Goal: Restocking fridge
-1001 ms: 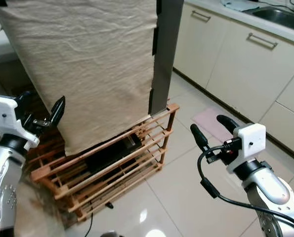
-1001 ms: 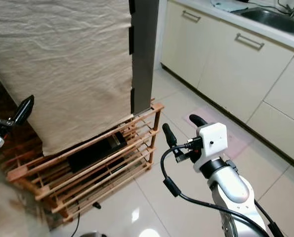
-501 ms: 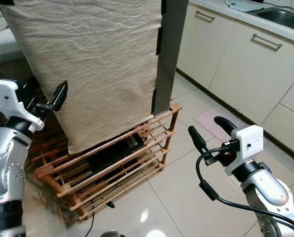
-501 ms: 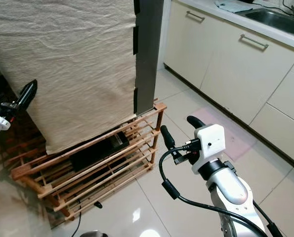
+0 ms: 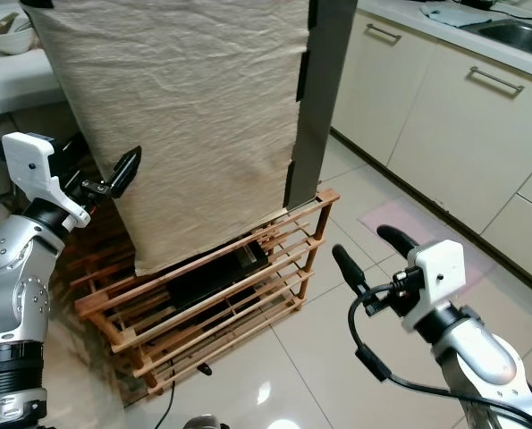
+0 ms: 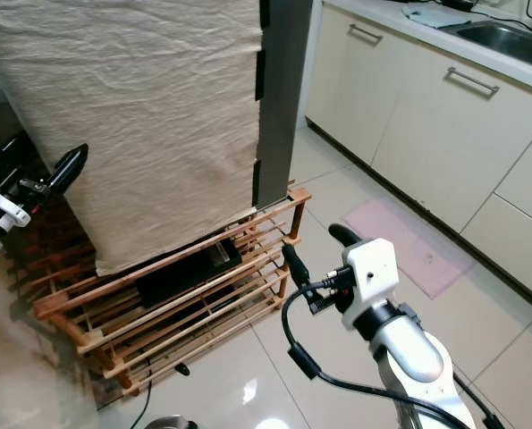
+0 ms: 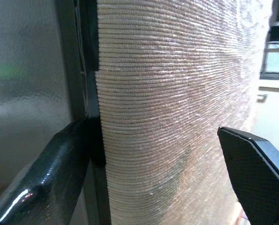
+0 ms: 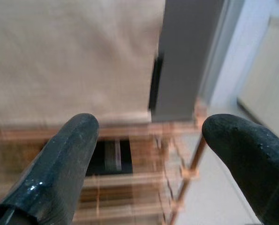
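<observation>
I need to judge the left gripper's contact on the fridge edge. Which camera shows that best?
The left wrist view: the left gripper is open, one finger at the dark fridge edge, the beige cloth between the fingers. The eye views show it from afar at the cloth's left side; actual contact can't be confirmed there.

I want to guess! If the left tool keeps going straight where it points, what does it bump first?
Probably the beige cloth draped over the fridge: the left tool points at its edge.

Fridge [image 5: 324,80] matt grey, draped in rough woven beige cloth [image 5: 185,116]; slatted wood rack [image 5: 212,304]; glossy floor tiles [image 5: 319,375].
</observation>
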Tool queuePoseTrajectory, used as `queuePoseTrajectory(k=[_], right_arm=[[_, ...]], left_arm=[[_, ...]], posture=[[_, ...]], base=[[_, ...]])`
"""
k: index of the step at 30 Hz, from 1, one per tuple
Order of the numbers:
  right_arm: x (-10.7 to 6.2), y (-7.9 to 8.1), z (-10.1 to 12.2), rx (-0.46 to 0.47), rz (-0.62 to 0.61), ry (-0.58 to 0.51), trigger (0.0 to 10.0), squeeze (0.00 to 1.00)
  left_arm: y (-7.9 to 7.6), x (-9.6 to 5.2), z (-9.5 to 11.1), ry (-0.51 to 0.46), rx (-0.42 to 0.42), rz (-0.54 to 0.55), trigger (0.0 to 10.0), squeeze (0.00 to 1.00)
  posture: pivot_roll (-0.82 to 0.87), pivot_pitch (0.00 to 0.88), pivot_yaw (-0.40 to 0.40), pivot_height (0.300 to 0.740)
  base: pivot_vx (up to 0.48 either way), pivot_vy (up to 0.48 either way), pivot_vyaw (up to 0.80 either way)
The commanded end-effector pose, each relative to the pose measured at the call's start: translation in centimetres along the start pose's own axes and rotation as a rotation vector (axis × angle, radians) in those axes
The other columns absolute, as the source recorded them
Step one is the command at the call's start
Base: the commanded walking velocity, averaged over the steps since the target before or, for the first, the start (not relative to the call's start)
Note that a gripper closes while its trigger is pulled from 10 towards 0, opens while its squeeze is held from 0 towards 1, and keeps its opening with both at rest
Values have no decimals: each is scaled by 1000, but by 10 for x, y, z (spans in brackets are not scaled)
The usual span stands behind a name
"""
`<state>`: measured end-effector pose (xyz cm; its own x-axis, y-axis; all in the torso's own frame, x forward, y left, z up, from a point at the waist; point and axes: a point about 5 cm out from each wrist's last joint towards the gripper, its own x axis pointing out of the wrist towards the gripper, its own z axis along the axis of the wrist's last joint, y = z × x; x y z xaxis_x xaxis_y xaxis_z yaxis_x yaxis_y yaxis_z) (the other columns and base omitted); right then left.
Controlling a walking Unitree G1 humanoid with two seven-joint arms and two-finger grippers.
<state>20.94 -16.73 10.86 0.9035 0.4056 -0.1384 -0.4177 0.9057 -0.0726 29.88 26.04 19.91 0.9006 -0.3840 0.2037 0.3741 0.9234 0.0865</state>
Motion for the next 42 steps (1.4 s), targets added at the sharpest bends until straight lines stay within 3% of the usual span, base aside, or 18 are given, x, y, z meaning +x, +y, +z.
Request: queuePoseTrajectory(k=[1, 2, 3, 7, 9, 11, 14, 15, 16, 19, 20, 21, 23, 27, 29, 32, 35, 42], right_arm=[[-4, -8, -15, -15, -57, 82, 10000, 0], [-4, -8, -15, -15, -57, 82, 10000, 0], [-7, -11, -24, -11, -84, 127, 10000, 0], [-31, -27, -74, 4, -221, 413, 10000, 0], [-38, -31, -82, 12, -256, 453, 10000, 0], [-50, -37, -95, 46, -330, 502, 10000, 0], [-63, -44, -107, 85, -424, 545, 10000, 0], [-63, -44, -107, 85, -424, 545, 10000, 0], [-68, -45, -114, 108, -467, 569, 10000, 0], [-71, -45, -120, 110, -485, 594, 10000, 0], [-73, -45, -123, 100, -495, 612, 10000, 0], [-73, -45, -123, 100, -495, 612, 10000, 0], [-73, -45, -125, 102, -502, 617, 10000, 0], [-74, -44, -127, 103, -505, 620, 10000, 0], [-71, -44, -127, 101, -502, 608, 10000, 0], [-69, -45, -126, 96, -497, 595, 10000, 0], [-61, -45, -122, 93, -497, 566, 10000, 0], [-59, -45, -119, 89, -500, 548, 10000, 0]], left_arm=[[-29, 10, 0, 5, -33, -223, 10000, 0], [-29, 10, 0, 5, -33, -223, 10000, 0], [-33, 9, 2, -1, -88, -270, 10000, 0], [-60, -11, 16, 75, -328, -583, 10000, 0], [-66, -17, 20, 91, -383, -653, 10000, 0], [-71, -24, 31, 45, -469, -732, 10000, 0], [-64, -28, 45, -71, -575, -705, 10000, 0], [-64, -28, 45, -71, -575, -705, 10000, 0], [-54, -29, 50, -152, -619, -633, 10000, 0], [-45, -33, 51, -193, -652, -582, 10000, 0], [-24, -36, 45, -258, -690, -440, 10000, 0], [-24, -36, 45, -258, -690, -440, 10000, 0], [-9, -41, 39, -303, -731, -329, 10000, 0], [-1, -45, 28, -256, -695, -231, 10000, 0], [-5, -36, 13, -172, -614, -144, 10000, 0], [-8, -28, 5, -114, -570, -90, 10000, 0], [-15, -18, 7, -149, -570, -98, 10000, 0], [-16, -14, 9, -150, -535, -93, 10000, 0]], posture=[[-29, 0, 4, 740], [-29, 0, 4, 740], [-31, 0, 3, 740], [-29, 0, -1, 740], [-30, 0, 0, 740], [-31, 0, -1, 740], [-31, 0, -3, 740], [-31, 0, -3, 740], [-29, 0, -3, 740], [-29, 0, -3, 740], [-28, 0, -5, 740], [-28, 0, -5, 740], [-30, 0, -8, 740], [-26, 0, -13, 740], [-26, 0, -13, 740], [-26, 0, -16, 740], [-32, 0, -10, 740], [-31, 1, -6, 740]], base=[[0, 0, 0], [0, 0, 0], [0, 0, 0], [0, 0, 0], [0, 0, 0], [0, 0, 0], [0, 0, 0], [0, 0, 0], [0, 0, 0], [0, 0, 0], [0, 0, 0], [0, 0, 0], [0, 0, 0], [0, 0, 0], [0, 0, 0], [0, 0, 0], [0, 0, 0], [0, 0, 0]])
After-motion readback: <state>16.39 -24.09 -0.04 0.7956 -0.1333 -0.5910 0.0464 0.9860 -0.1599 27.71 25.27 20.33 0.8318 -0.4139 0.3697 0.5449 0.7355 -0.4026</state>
